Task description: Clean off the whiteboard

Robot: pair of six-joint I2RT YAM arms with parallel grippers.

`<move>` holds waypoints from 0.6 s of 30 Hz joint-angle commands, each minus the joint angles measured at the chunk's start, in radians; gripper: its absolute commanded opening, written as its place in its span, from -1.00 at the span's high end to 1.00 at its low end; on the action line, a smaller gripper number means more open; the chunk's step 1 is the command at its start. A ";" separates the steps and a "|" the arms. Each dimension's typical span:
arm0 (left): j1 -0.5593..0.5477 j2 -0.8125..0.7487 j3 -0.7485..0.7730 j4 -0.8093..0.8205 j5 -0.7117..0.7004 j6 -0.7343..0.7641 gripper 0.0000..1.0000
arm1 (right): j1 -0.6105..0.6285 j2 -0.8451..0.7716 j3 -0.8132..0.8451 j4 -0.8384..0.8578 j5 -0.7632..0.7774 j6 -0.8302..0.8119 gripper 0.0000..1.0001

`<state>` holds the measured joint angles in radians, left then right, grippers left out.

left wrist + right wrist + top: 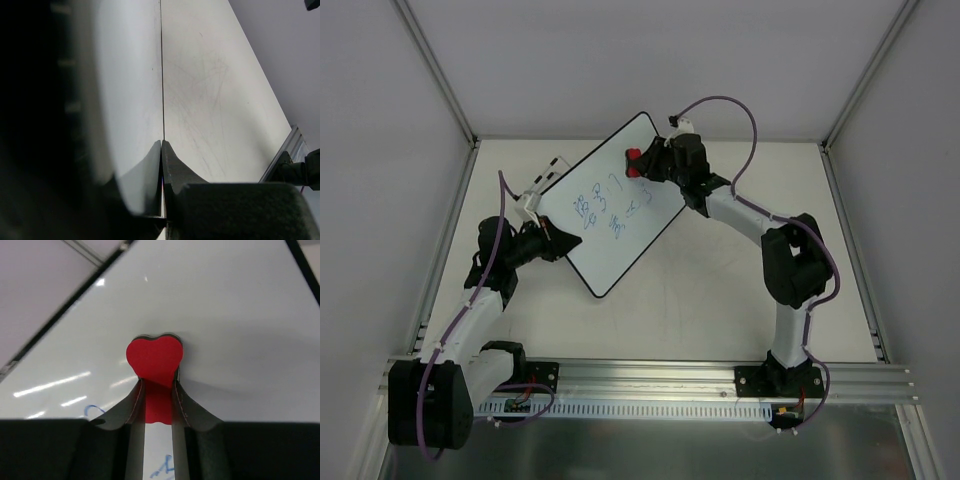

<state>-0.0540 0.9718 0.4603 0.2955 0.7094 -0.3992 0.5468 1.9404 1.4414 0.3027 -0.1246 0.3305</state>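
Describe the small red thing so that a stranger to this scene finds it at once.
Find the large white rectangular whiteboard with blue scribbles, mid-table. Near its far corner, the right gripper pinches a small red heart-shaped eraser. Nothing else on the board is red.

**Around the Work Area: Eraser, Table, Rail and Walls**

A small red heart-shaped eraser (154, 357) shows a thin dark layer behind its top edge. The pale table (720, 300) is marked with fine scratches. A slotted aluminium rail (650, 375) runs across its near edge. Plain grey walls (620, 60) close in the left, back and right sides, with aluminium struts (435, 70) at the back corners.
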 commanded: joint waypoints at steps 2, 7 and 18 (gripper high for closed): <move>-0.050 -0.012 0.026 -0.027 0.114 0.111 1.00 | 0.061 0.037 0.161 0.019 -0.047 0.001 0.99; -0.052 -0.018 0.026 -0.032 0.105 0.114 1.00 | 0.073 0.065 0.211 0.013 -0.046 0.024 0.99; -0.052 -0.021 0.028 -0.038 0.096 0.120 1.00 | -0.002 -0.011 -0.045 0.067 -0.001 0.042 0.99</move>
<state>-0.0689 0.9691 0.4618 0.2909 0.6956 -0.3969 0.5770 1.9499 1.4712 0.3874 -0.1478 0.3614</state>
